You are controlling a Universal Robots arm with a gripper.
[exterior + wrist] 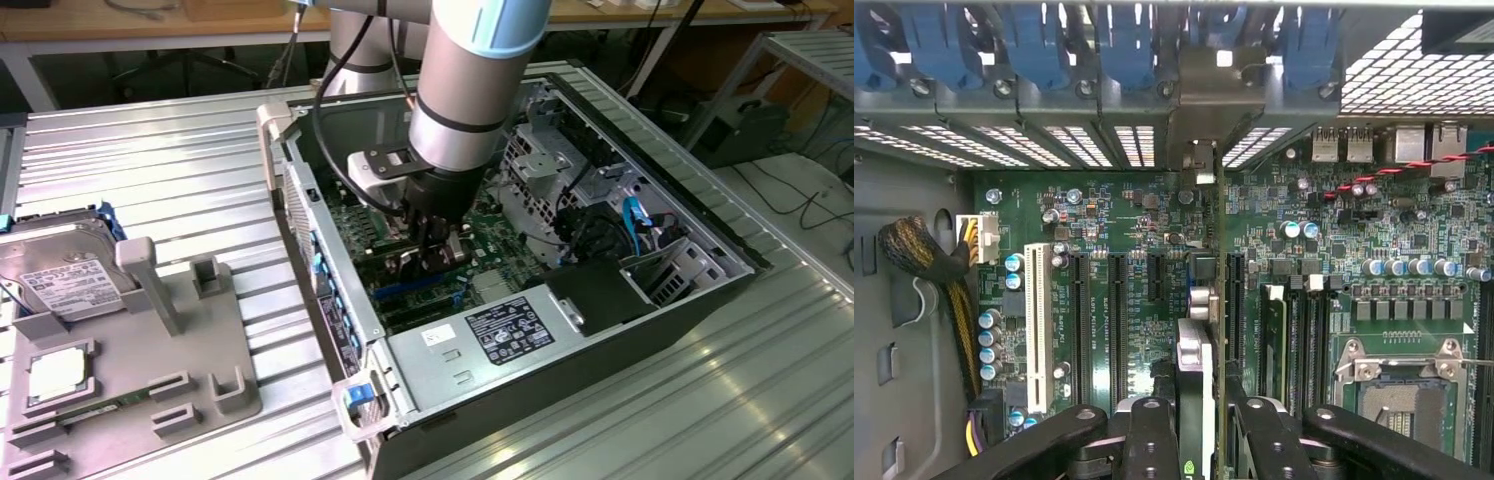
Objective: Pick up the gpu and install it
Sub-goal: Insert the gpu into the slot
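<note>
The gpu (1197,350) shows edge-on in the wrist view as a thin upright card. Its silver bracket end (1199,165) reaches toward the case's rear slot openings. My gripper (1204,445) is shut on the gpu, with a black finger (1152,440) on each side of the card. The card stands over the green motherboard (1124,215), in line with a black expansion slot (1235,300). In the exterior view my gripper (434,260) reaches straight down into the open computer case (694,290), and the arm hides most of the card.
A white slot (1037,325), black slots, a CPU socket (1399,385) and braided cables (924,255) surround the card. The power supply (514,330) sits near the case rear. At the exterior view's left, a grey holder (200,350) carries a hard drive (60,275) and a processor (56,372).
</note>
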